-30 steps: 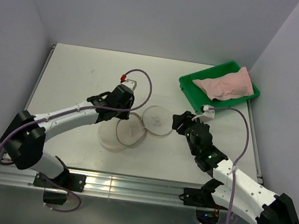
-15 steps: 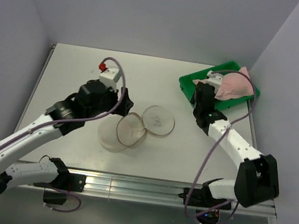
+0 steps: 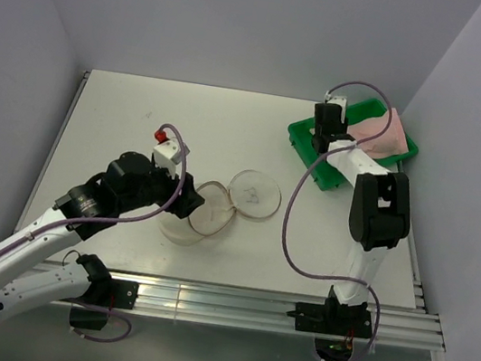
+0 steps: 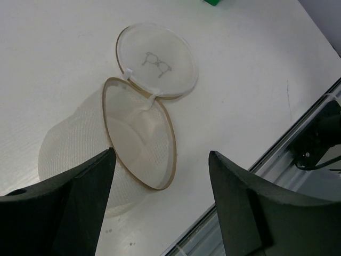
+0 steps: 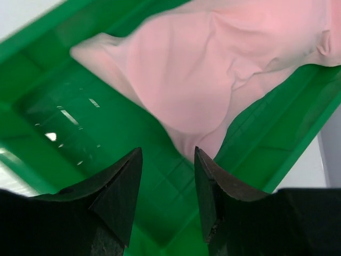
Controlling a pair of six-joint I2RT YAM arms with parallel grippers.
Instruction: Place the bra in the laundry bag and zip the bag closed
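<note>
Hovering over the tray (image 3: 304, 142), the right gripper (image 5: 166, 154) has its fingers parted by a moderate gap and grips nothing. The bra (image 5: 213, 69) lies crumpled in the tray at the table's (image 3: 131, 117) far right corner, its near edge just below the fingertips. The bag (image 4: 144, 122) sits unzipped at mid-table, one half flat with a small dark mark on its face, the other tilted up. The left gripper (image 4: 160, 160), spread wide and empty, hangs above the bag.

Pink bra (image 5: 202, 80) lies crumpled in green tray (image 5: 48, 106); mesh laundry bag (image 4: 138, 138) lies open.
</note>
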